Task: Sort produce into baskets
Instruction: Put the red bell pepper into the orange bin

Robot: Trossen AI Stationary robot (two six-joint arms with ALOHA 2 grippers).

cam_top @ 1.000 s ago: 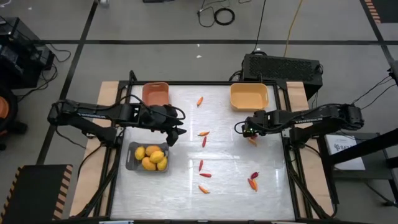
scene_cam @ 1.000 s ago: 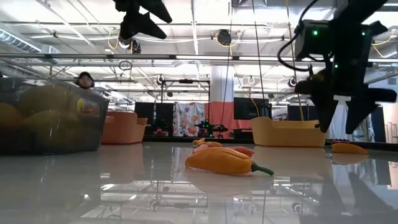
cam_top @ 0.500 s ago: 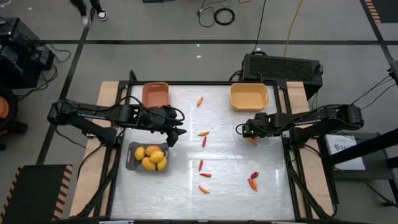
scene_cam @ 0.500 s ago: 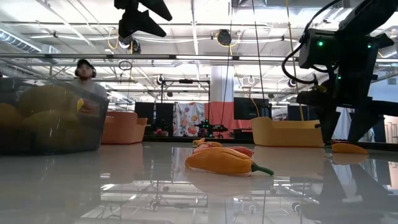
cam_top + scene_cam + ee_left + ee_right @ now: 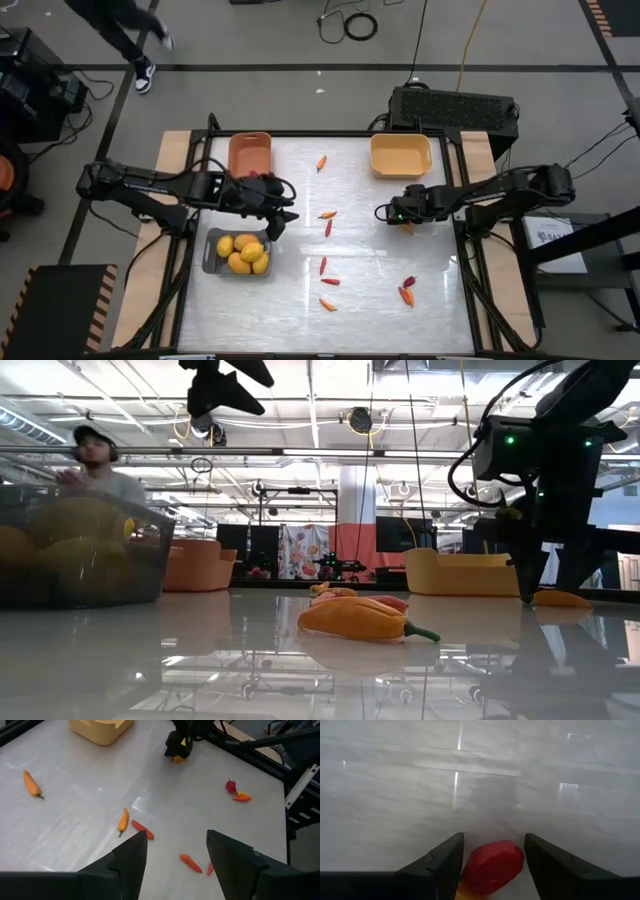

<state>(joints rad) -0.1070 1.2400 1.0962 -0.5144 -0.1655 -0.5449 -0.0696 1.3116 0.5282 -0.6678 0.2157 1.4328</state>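
- Red shows between your right gripper (image 5: pixel 492 857) fingers: a rounded red piece (image 5: pixel 494 866) lies on the table with a finger on each side of it, a little gap still visible at the sides, so the jaws stand narrow around it and you cannot call it gripped.
- Your right gripper (image 5: pixel 404 212) is down at the table surface, near the right edge, just in front of the yellow-orange basket (image 5: pixel 400 155).
- Your left gripper (image 5: pixel 175 852) hangs above the table with its fingers apart and nothing between them; from above it (image 5: pixel 283 216) sits beside the grey basket (image 5: pixel 212 262), toward the table's middle.
- You have yellow-orange egg-shaped fruits (image 5: pixel 244 253) piled in that grey basket.
- Your salmon-orange basket (image 5: pixel 250 152) stands at the far left of the table, behind the left arm.
- You can see slim orange and red peppers scattered over the middle: one orange pepper (image 5: pixel 321 162) lies between the two far baskets, another (image 5: pixel 327 214) near the centre with a red pepper (image 5: pixel 328 228) just beside it.
- Nearer the front you have more red and orange pieces (image 5: pixel 326 282), and a dark red piece with an orange one (image 5: pixel 407 290) toward the right.
- Beyond the table, a person (image 5: pixel 95 465) shows at the left of the low view.
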